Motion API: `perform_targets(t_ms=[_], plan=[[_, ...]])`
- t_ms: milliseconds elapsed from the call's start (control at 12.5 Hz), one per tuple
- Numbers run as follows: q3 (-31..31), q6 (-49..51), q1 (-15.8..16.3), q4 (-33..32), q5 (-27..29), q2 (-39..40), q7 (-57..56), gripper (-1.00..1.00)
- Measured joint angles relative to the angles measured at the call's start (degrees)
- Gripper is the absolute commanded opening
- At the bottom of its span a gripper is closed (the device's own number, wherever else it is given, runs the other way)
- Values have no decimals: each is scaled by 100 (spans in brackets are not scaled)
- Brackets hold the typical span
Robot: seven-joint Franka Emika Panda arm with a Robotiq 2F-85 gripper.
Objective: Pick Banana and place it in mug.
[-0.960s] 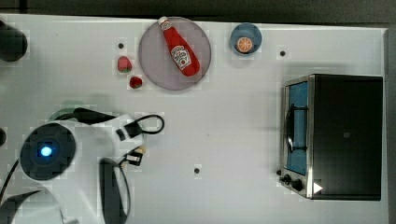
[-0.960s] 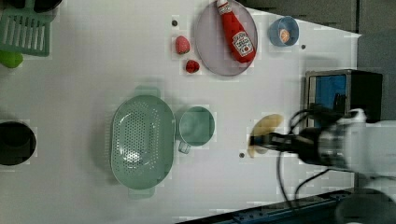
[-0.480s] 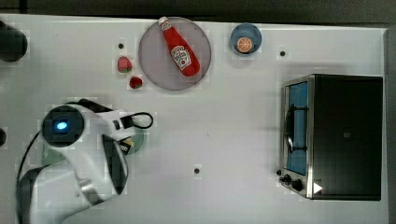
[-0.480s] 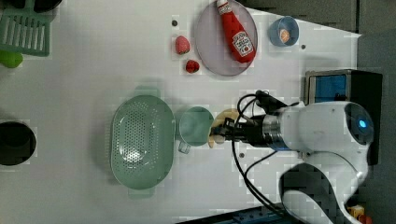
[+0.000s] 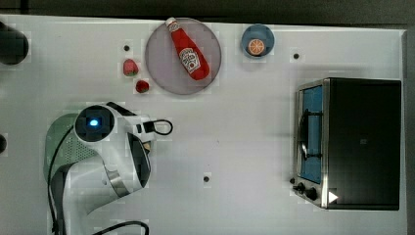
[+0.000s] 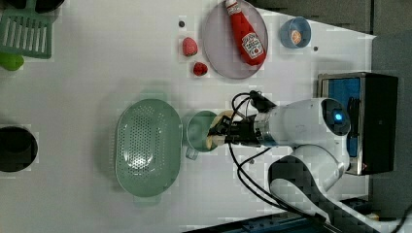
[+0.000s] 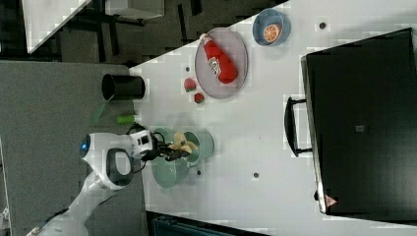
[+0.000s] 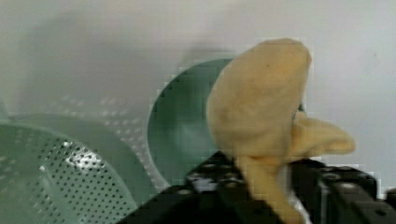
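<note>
Over the mug's [image 6: 200,131] rim nearest the arm, the gripper [image 6: 219,134] holds the banana [image 6: 217,130] between its jaws, the fruit's long axis lying across the opening rather than pointing down into it, partly above the cup's hollow.

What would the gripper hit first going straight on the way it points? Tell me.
Probably the pale mint-green round mug: the gripper points down at it, the pale yellow banana over its rim. Height above it is unclear.
</note>
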State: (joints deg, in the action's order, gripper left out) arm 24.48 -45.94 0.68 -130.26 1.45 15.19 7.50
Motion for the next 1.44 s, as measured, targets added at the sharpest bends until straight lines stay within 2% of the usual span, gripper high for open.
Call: perform_targets(t_ms=[240, 320, 720, 960, 1120, 1280, 1440], plan=[[-14, -73, -27, -213, -158, -71, 341, 89], [28, -151, -28, -190, -129, -85, 368, 100], [116, -308, 2, -134, 10, -369, 664, 100], [3, 11, 6, -112, -84, -1079, 654, 100], [-359, 864, 44, 22, -111, -1771, 650, 100], [-807, 1940, 72, 492, -143, -2335, 650, 100], [-1360, 2456, -11, 962, -183, -2825, 650, 100]])
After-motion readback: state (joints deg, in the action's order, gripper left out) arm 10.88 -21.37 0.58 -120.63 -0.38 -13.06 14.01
